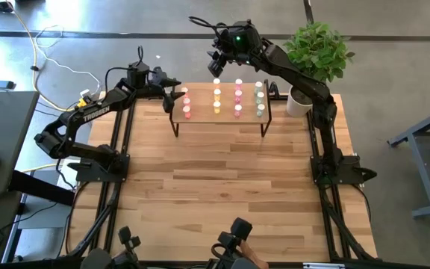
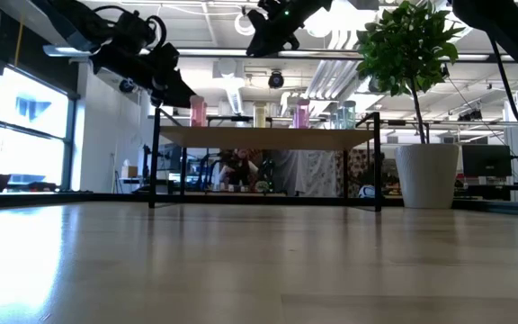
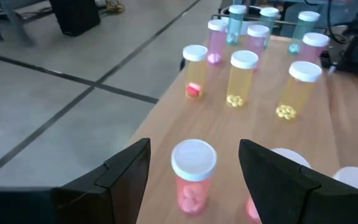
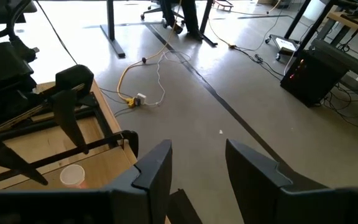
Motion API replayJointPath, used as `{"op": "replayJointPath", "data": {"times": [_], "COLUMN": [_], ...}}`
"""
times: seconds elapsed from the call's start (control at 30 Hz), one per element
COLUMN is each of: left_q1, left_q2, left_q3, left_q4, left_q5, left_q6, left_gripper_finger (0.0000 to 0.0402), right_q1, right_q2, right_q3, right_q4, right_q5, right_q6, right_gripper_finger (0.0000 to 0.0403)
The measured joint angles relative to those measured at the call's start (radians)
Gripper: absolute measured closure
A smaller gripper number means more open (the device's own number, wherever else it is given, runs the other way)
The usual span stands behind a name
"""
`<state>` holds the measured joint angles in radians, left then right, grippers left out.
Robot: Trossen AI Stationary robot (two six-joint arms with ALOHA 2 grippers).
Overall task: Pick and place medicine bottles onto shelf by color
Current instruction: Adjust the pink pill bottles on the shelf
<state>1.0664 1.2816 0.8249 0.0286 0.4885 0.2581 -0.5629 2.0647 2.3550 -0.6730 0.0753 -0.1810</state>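
Standing in colour rows on the shelf (image 1: 200, 117): medicine bottles (image 1: 238, 99). Left claw (image 3: 194, 171) spread wide around a pink bottle (image 3: 192, 176) at the shelf's end. Right claw (image 4: 197, 163) part-open, empty, above the shelf's far edge.

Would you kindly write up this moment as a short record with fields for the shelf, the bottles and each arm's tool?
shelf: small wood-topped shelf on black legs, at the table's far edge
medicine bottles: medicine bottles stand upright on the shelf in columns by color: red, yellow, pink, green
left tool: left tool open, at the shelf's left end, fingers either side of a red bottle, not closed on it
right tool: right tool raised above the shelf's far side, open and empty
plant: potted plant beside the shelf
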Motion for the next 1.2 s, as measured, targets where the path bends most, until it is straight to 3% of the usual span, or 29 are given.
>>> {"op": "replayJointPath", "data": {"times": [1.2], "left_q1": [-0.022], "left_q2": [0.053], "left_q3": [0.0], "left_q4": [-0.009], "left_q5": [-0.115], "left_q6": [0.061], "left_gripper_finger": [0.0168], "right_q1": [0.0], "right_q2": [0.0], "right_q3": [0.0], "right_q4": [-0.004], "right_q5": [0.0], "right_q6": [0.0], "right_gripper_finger": [0.026]}}
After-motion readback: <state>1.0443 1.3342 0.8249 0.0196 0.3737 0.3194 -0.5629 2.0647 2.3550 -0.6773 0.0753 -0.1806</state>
